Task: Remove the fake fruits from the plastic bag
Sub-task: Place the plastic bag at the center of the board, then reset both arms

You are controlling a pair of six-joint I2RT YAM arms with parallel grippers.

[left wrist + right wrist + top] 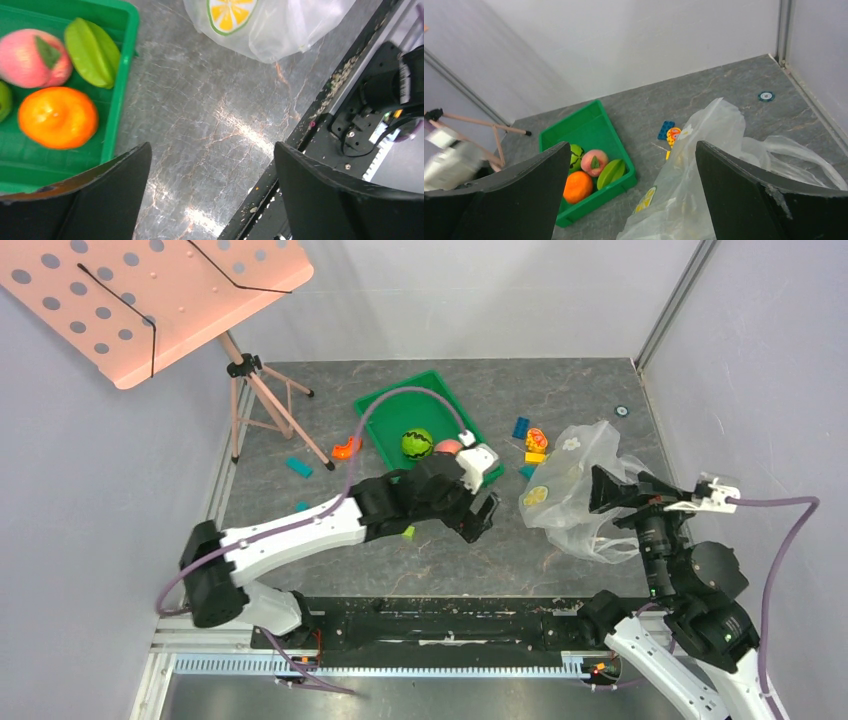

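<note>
inside the green tray [616, 127]: watermelon ball [576, 155], peach [594, 162], orange [577, 186] and green ribbed piece [611, 172] lie packed together at its near corner; the tray serves as their deposit point.
plastic bag [575, 490]: slumped on the table [450, 560] to the right of the tray and apart from it; no fruit visible through the film.
left gripper [212, 155]: jaws wide, nothing between them; it hangs over bare table just beside the tray's rim, between tray and bag, which is consistent with a drop-off position.
right gripper [631, 155]: jaws wide, nothing pinched that i can see; high over the bag's crumpled top, judged to be moving clear of it.
building blocks [533, 440]: loose beside the bag's far edge; not task items.
task status: judged complete or nearly so; the bag's inner folds cannot be fully inspected.
</note>
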